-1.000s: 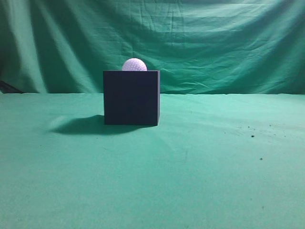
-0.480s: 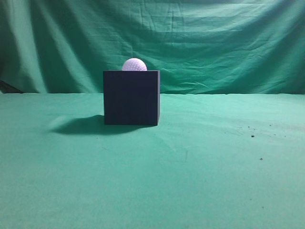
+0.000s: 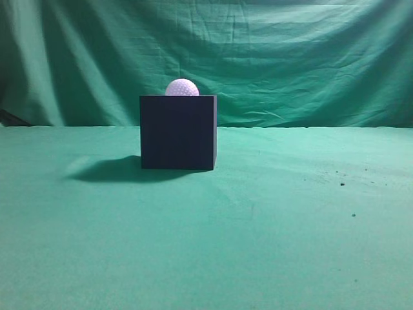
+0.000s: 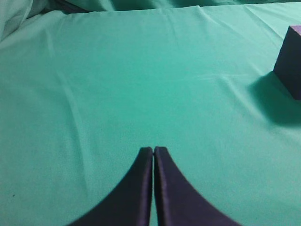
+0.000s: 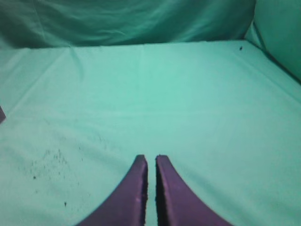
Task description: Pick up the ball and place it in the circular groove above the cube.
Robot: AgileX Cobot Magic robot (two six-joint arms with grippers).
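The dark navy-black cube [image 3: 178, 132] stands on the green cloth left of centre in the exterior view. The white dimpled ball [image 3: 182, 88] sits on top of it, its lower part hidden behind the cube's top edge. Part of the cube [image 4: 290, 61] shows at the right edge of the left wrist view. My left gripper [image 4: 154, 149] is shut and empty over bare cloth, well away from the cube. My right gripper [image 5: 151, 158] is shut and empty over bare cloth. Neither arm shows in the exterior view.
A green cloth [image 3: 271, 226] covers the table and hangs as a backdrop [image 3: 290, 58] behind. Small dark specks [image 3: 342, 184] lie on the cloth at the right. The cube's shadow [image 3: 106, 169] falls to its left.
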